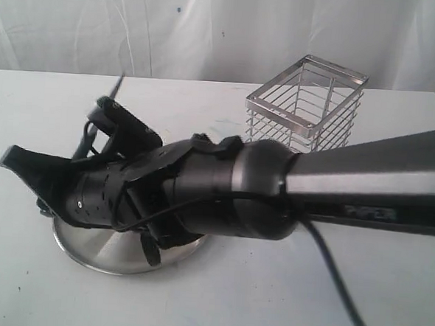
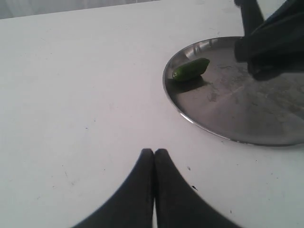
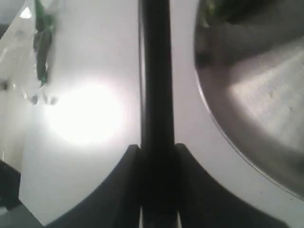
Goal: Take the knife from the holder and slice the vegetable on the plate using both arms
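My right gripper (image 3: 156, 147) is shut on the slim black knife (image 3: 156, 71), which runs straight out beyond the fingertips over white table beside the steel plate (image 3: 256, 95). In the exterior view the right arm (image 1: 201, 184) reaches across the plate (image 1: 116, 256), and its black end (image 1: 18, 162) lies at the plate's left side. The arm hides the vegetable there, and I cannot make out the knife. A small green vegetable (image 2: 191, 69) lies whole near the plate's rim (image 2: 190, 118). Off the plate, my left gripper (image 2: 154, 151) hangs shut and empty over bare table. The wire holder (image 1: 306, 105) stands at the back right.
The grey PiPER link (image 1: 371, 180) and a black cable (image 1: 335, 288) cross the right side of the table. Part of the right arm (image 2: 275, 42) hangs over the plate's far side. A white curtain closes off the back.
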Motion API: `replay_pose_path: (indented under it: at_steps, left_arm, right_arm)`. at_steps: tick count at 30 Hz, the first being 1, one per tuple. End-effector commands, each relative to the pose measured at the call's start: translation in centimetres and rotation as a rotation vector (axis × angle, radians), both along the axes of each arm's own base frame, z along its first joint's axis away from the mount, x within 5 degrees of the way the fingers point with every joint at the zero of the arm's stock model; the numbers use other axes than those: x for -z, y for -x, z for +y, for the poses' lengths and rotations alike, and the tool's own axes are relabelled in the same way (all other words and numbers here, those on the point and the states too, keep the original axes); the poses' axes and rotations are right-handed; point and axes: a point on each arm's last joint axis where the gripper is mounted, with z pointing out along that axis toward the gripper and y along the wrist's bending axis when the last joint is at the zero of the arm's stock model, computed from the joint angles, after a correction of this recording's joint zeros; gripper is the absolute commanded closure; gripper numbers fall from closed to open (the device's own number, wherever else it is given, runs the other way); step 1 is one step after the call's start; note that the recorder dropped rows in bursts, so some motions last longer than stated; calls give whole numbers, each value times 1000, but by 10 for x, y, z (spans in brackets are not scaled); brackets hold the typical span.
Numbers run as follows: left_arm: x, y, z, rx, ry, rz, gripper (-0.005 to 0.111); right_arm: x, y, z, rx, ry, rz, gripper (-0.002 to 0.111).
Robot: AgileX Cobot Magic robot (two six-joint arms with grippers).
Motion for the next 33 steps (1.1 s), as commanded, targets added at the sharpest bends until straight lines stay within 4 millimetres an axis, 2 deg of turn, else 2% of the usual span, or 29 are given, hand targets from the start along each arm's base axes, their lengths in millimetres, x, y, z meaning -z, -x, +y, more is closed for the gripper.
replay_pose_path:
  at_steps: [1,4,8,11,14,16,18,22,26,33]
  left_arm:
    - [1,0,0,4,3,-3,107]
    - [1,0,0,4,3,-3,107]
    - [1,0,0,4,3,-3,107]
    - [1,0,0,4,3,-3,107]
    - [1,0,0,4,3,-3,107]
    - [1,0,0,4,3,-3,107]
    - [1,0,0,4,3,-3,107]
    - [1,0,0,4,3,-3,107]
    - [1,0,0,4,3,-3,107]
    - [1,0,0,4,3,-3,107]
  right_arm:
    - [-38,10,-20,-156,54,-239,108]
    - [-44,13,-36,-211,61,-270,108]
    - [-26,13,-62,-334,160,-299,108]
    - [-13,19,-80,-500,219,-201,108]
    - [-4,26,-101,-648,430,-48,108]
    - [-5,27,-118,-675,631,-1,108]
    - [-15,27,-131,-699,764,-7,108]
    - [-39,31,-146,-746,871,-22,108]
    - [-43,35,-157,-789,965,27,108]
    - [-53,26,-150,-711,895,-150,108]
